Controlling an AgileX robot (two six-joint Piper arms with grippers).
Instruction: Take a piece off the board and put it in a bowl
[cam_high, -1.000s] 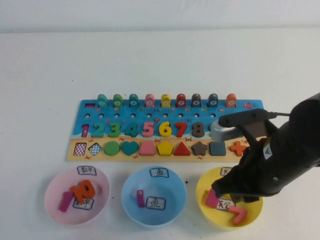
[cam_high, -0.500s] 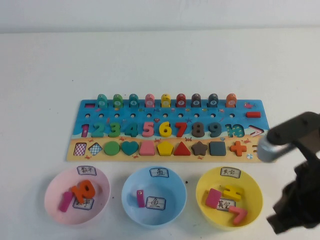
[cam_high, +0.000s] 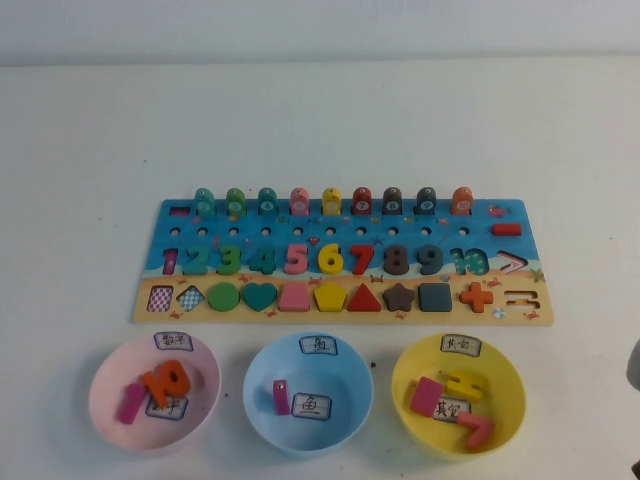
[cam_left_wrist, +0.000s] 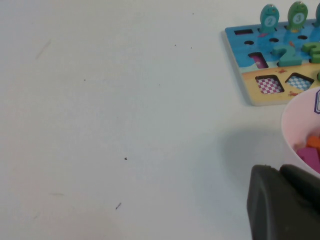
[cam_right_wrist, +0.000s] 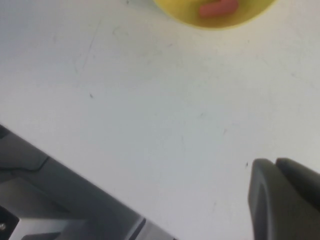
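My right claw (cam_right_wrist: 285, 200) has withdrawn off the counter (cam_high: 320, 120) past the round yellow plastic bowl (cam_high: 510, 400). My left claw (cam_left_wrist: 282, 200) sits beside the pink bowl (cam_left_wrist: 295, 125). Both claws are shut and empty. The pinkish-red wooden chevron (cam_high: 512, 263) lies in the yellow bowl.

From up high on the robot's side we look down at the whole desk (cam_high: 320, 120), with the board (cam_high: 340, 262) and yellow bowl (cam_high: 458, 395) far below. On the left arm we sit low and close, seeing the left hand (cam_left_wrist: 282, 202) and the same board's end (cam_left_wrist: 272, 62). On the right arm we look down close, past the right hand (cam_right_wrist: 285, 197), sharing the yellow bowl (cam_right_wrist: 215, 12).
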